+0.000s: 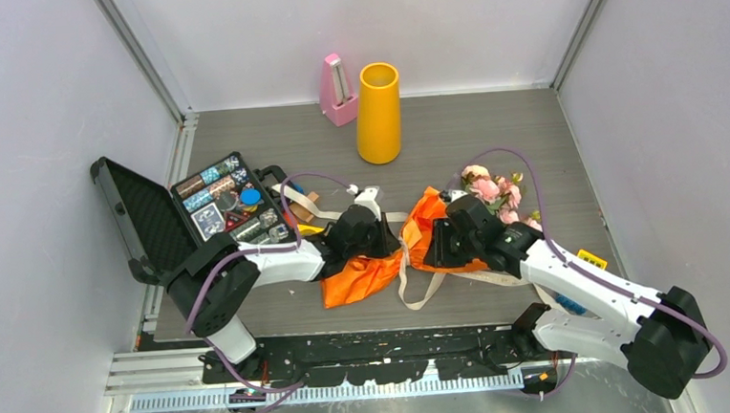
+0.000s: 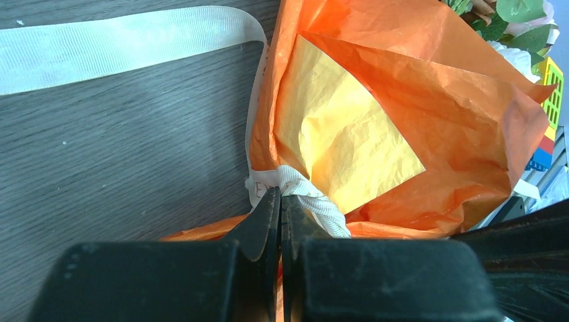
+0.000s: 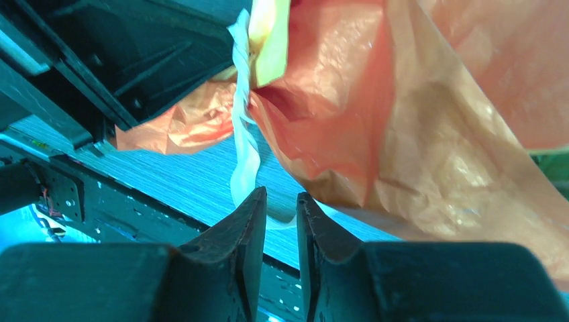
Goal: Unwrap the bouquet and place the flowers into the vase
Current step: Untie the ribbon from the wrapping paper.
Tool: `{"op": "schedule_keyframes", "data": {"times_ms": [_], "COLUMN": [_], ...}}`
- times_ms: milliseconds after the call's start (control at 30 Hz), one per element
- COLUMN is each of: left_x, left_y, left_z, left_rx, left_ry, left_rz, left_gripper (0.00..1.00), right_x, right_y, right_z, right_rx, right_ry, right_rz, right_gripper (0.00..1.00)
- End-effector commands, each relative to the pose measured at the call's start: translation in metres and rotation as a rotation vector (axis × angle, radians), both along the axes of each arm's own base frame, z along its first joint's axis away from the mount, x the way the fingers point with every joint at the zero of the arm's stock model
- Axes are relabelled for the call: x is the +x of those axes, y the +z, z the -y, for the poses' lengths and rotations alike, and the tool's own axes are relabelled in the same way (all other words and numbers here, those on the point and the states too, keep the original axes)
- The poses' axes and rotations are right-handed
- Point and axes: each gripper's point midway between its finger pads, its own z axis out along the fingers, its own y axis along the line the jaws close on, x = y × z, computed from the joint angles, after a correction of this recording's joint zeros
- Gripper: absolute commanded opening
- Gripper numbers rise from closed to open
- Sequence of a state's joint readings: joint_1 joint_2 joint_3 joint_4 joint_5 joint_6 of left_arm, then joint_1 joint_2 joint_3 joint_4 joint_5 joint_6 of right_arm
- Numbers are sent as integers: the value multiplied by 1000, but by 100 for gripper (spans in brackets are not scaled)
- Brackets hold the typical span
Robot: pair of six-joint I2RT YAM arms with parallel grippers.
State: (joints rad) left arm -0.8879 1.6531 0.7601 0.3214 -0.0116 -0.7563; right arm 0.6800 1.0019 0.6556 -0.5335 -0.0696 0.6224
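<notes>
Grey surface (image 1: 490, 122) carries the bouquet (image 1: 429, 226) lying crosswise, blooms right; left fingers (image 2: 265, 218) apparently pinch its ribbon (image 2: 305, 194), while right fingers (image 3: 248, 215), slightly apart and empty, face it just ahead.

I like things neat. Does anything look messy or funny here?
Yes. The bouquet lies flat on the table, its orange paper crumpled, and its beige ribbon trails loose across the wood. The yellow vase stands upright; nothing looks spilled.
</notes>
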Motion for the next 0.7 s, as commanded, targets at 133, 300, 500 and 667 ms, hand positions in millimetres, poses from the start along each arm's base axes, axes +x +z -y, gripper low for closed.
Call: {"op": "schedule_keyframes", "data": {"times_ms": [133,300,500,667], "left_x": [-2,-3,-3,-4], "left_y": [9,10,11,12], "left_z": [-12,-13,-13,-13], "left_rx": [13,11,9,7], "left_ry": [23,23,19,21], "left_rz": [11,11,9,10], "left_gripper": [0,0,0,0], "right_x": [34,42,45,50], "right_y": [31,22,4,-2], "right_z": [-41,-50,-57,-61], "right_rx": [78,67,63,65], "right_ry": [55,57,63,56], "right_rz": [117,120,108,114], "right_gripper": [28,26,25,25]}}
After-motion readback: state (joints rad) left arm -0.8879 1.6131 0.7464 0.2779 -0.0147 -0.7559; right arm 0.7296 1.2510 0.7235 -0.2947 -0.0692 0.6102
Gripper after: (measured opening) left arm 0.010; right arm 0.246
